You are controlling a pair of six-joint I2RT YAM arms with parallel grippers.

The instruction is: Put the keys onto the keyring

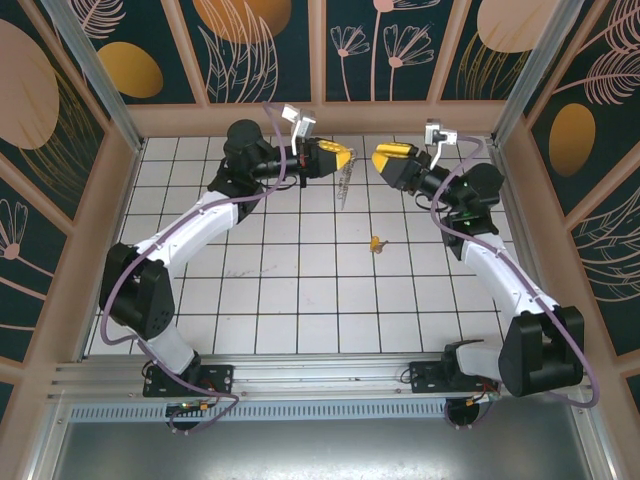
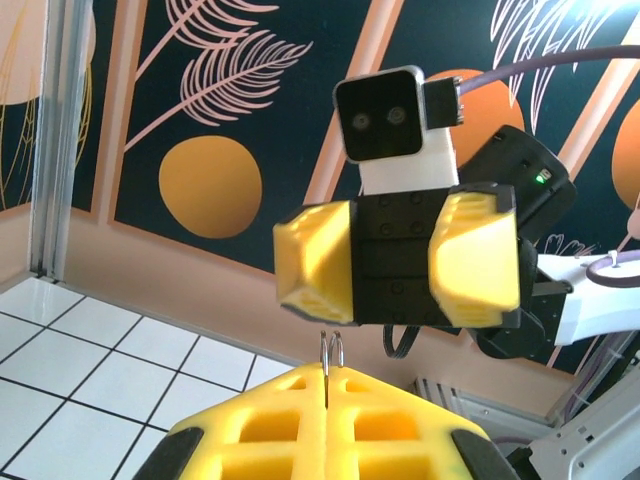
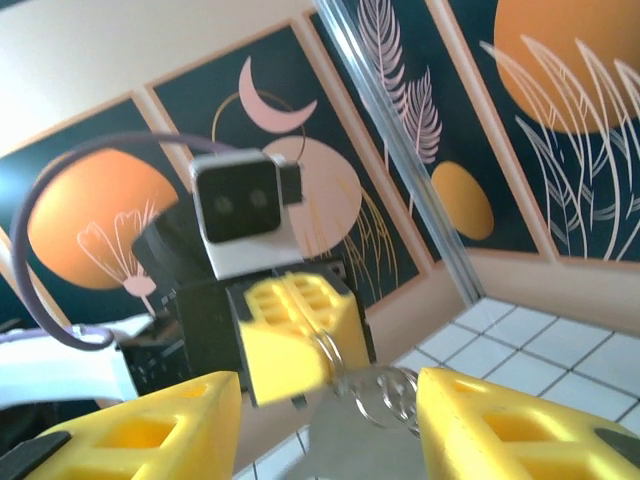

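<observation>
Toward the back of the table [image 1: 300,300], the left gripper [image 1: 343,157] faces the right gripper [image 1: 380,158], near each other. The keyring [image 1: 346,182] hangs from the left gripper, between them. The key [image 1: 376,243] lies on the table in front of them, well apart.

A white tiled table [image 1: 290,300] with dark grid lines sits inside an enclosure of dark teal walls [image 1: 400,40] printed with orange discs and pale leaf drawings, framed in peach strips. Aluminium posts [image 1: 90,65] stand at the corners, and a metal rail [image 1: 320,375] runs along the near edge.
</observation>
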